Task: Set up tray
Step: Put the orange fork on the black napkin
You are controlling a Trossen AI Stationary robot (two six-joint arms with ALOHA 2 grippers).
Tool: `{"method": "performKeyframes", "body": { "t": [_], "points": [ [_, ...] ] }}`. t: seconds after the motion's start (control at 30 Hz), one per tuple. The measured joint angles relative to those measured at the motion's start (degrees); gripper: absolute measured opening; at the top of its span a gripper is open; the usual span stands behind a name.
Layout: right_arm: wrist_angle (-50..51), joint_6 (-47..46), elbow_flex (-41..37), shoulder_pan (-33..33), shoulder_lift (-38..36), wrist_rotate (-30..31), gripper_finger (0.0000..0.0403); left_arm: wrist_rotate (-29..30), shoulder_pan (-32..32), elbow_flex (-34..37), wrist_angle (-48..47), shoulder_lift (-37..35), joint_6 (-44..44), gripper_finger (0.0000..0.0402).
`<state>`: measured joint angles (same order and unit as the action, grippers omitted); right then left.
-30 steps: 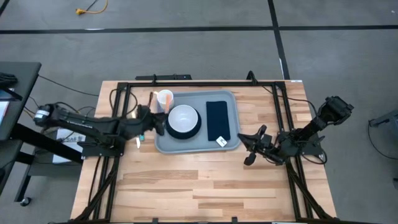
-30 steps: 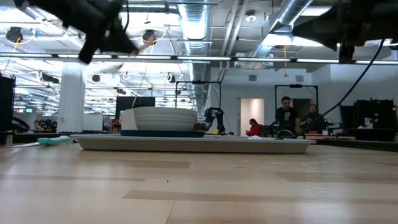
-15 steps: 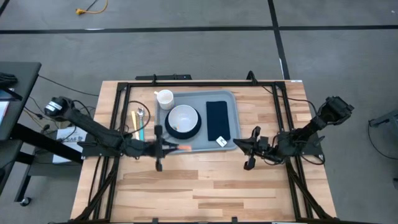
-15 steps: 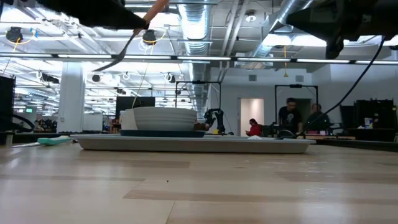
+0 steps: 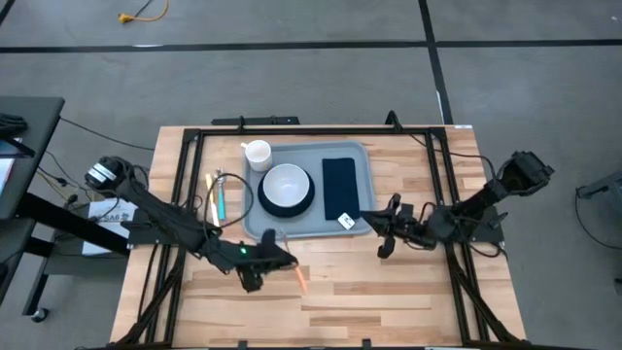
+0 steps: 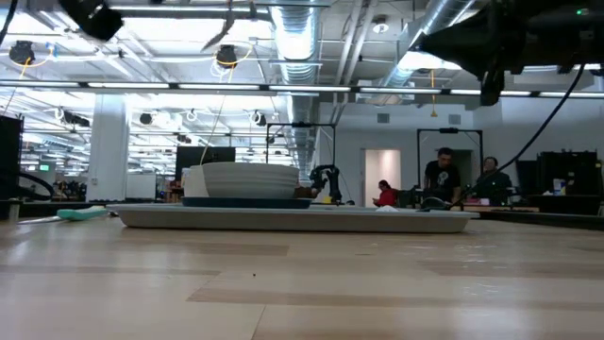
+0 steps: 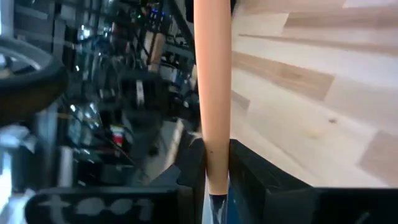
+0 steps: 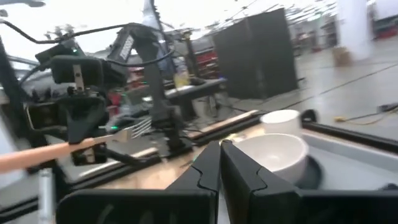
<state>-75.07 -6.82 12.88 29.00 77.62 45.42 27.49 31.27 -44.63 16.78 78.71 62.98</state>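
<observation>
The tray (image 5: pixel 301 194) lies at the far middle of the table (image 5: pixel 389 292), carrying a white bowl (image 5: pixel 287 184) on a dark plate and a dark napkin (image 5: pixel 340 188); a white cup (image 5: pixel 258 154) stands at its far left corner. The left gripper (image 5: pixel 277 261) hovers near the tray's near left corner, clamped on an orange-handled fork (image 7: pixel 211 93). The right gripper (image 5: pixel 387 222), fingers together, sits beside the tray's right edge.
</observation>
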Motion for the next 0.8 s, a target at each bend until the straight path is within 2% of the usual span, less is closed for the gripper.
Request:
{"method": "performKeyframes", "body": {
  "t": [0.1, 0.2, 0.3, 0.4, 0.57, 0.7, 0.8],
  "points": [
    [0.07, -2.08, 0.86, -2.46, 0.0, -5.74, 0.0005, 1.26, 0.35, -5.33, -5.1, 3.51, 6.21, 0.0046],
    [2.78, -3.39, 3.06, -4.62, -0.02, -9.48, 0.0005, 1.92, 0.1, -10.83, -14.28, 6.89, 9.28, 0.0046],
    [10.4, -4.23, 6.56, -6.52, -0.07, -10.87, 0.0005, 3.51, -0.84, -16.01, -24.79, 10.51, 9.53, 0.0046],
    [22.58, -5.59, 11.29, -8.5, -0.07, -11.05, 0.0005, 3.84, -1.62, -20.09, -32.63, 13.92, 9.55, 0.0046],
    [41.96, -9.71, 20.1, -11.83, -0.07, -14.83, 0.0005, 3.88, -1.8, -23.68, -37.19, 17.06, 11.04, 0.0047],
    [52.03, -8.79, 26.09, -13.78, -0.09, -20.57, 0.0009, 3.84, -1.75, -25.17, -38.22, 17.95, 11.52, 0.0047],
    [57.62, -6.6, 29.96, -14.63, 0.24, -23.26, 0.0026, 3.39, -1.73, -25.35, -39.36, 17.97, 11.52, 0.0047]
  ]
}}
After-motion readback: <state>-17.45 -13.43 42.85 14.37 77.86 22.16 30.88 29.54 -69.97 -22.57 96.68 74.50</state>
